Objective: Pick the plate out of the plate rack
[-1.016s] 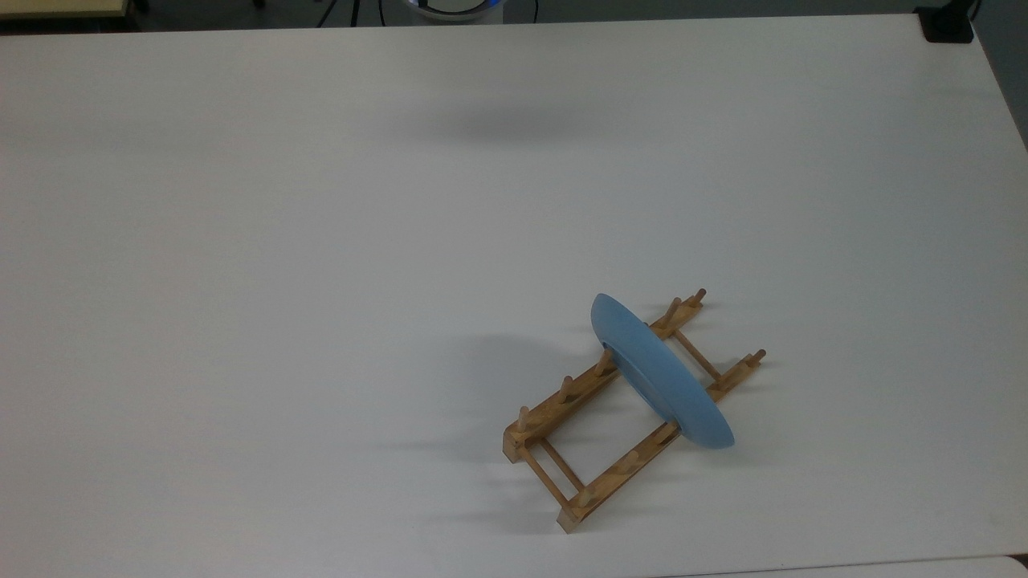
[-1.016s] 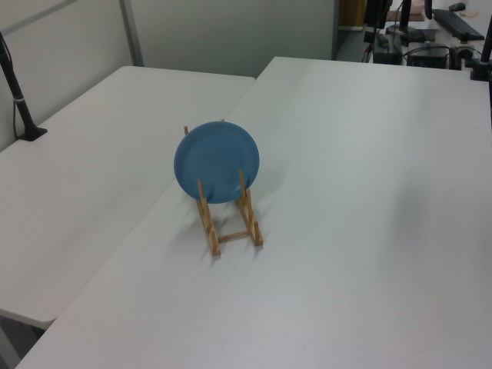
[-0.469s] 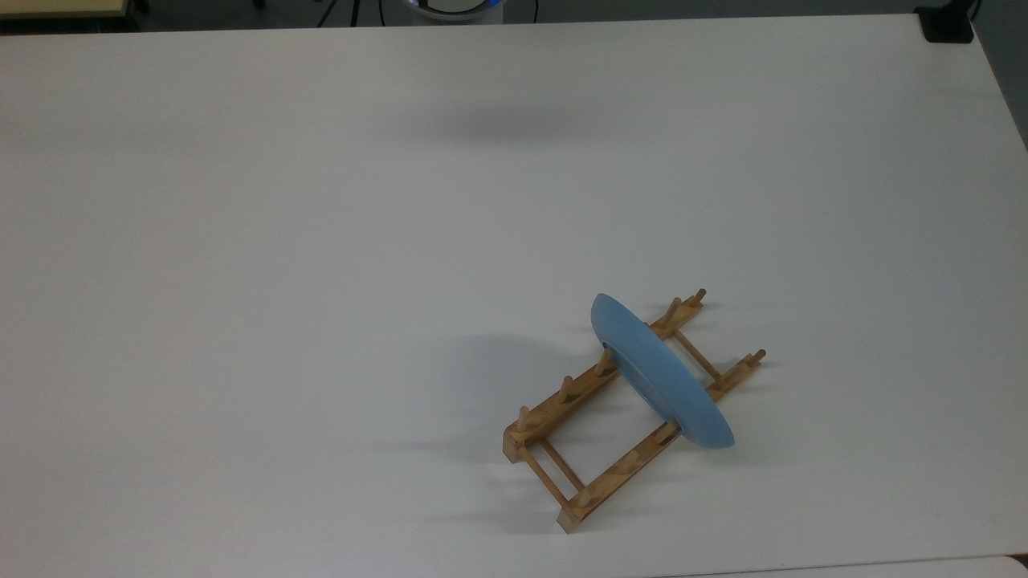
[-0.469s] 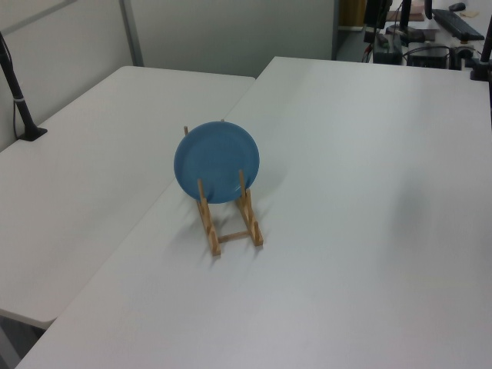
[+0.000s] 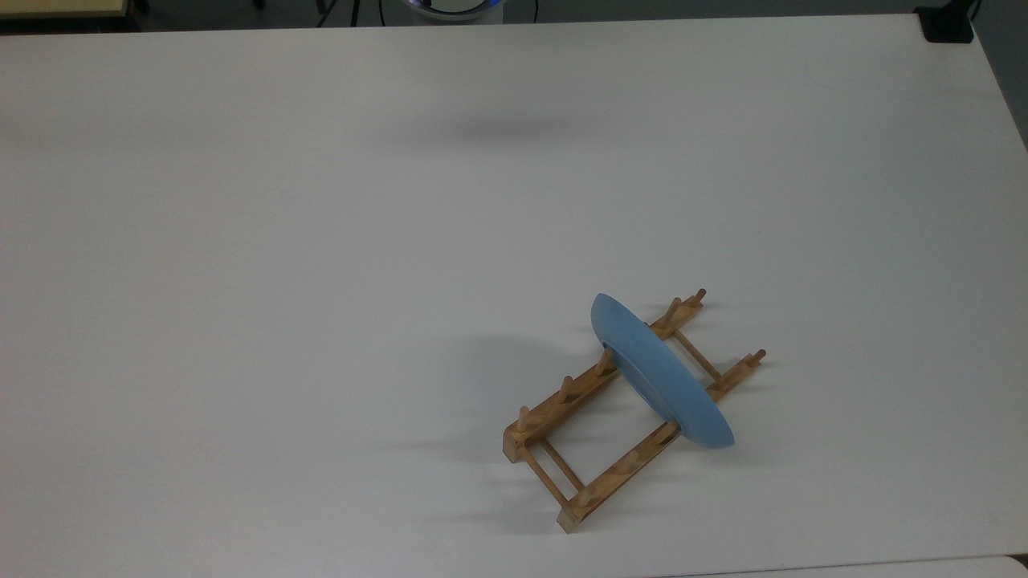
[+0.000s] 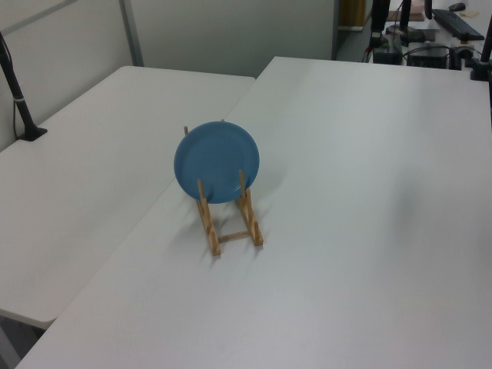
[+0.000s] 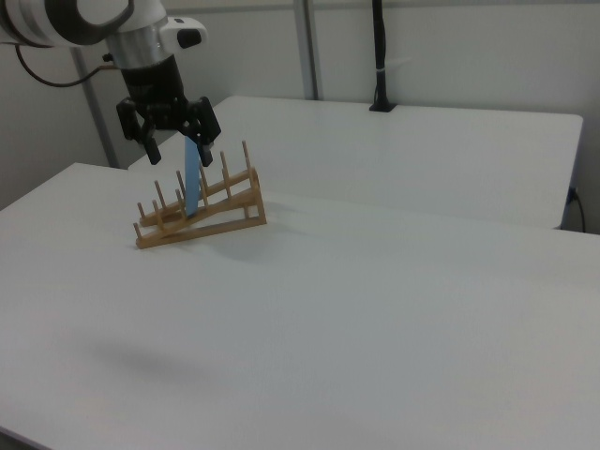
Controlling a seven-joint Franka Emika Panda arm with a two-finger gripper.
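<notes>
Hovering pincer (image 7: 178, 145), prongs spread

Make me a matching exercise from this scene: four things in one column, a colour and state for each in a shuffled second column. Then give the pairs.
Things:
1. plate
2. plate rack
3. pincer
4. table

Descriptions:
a. white, flat, carries the rack
b. black, open, held up in the air in the right view
c. light blue, standing on edge between pegs
d. light-brown wood, resting on the table

Pairs: 1-c, 2-d, 3-b, 4-a
</notes>
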